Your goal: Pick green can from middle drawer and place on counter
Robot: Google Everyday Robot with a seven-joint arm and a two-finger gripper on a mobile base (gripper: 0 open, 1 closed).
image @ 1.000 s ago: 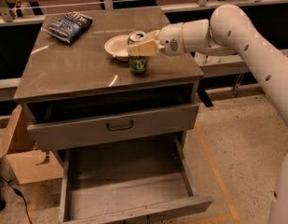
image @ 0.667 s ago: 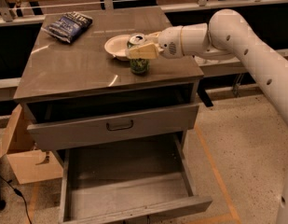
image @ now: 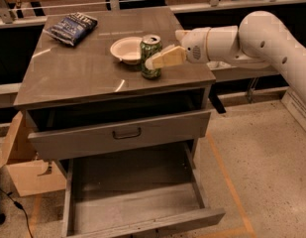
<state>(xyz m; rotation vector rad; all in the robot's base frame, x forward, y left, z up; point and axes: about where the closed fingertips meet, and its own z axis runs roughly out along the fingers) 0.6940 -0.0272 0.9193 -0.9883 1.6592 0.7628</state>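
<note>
Set upright on counter (image: 78,78), upper centre: can (image: 149,51), seemingly delivered. Flanked by gripper (image: 160,59); not clenched.

our white arm (image: 286,63) comes in from the right edge, bends at a rounded elbow (image: 261,31), and its forearm (image: 219,43) runs level toward the left. our hand (image: 155,61) lies low over the right front of the surface (image: 83,78), side-on against the green can (image: 150,46).
</note>
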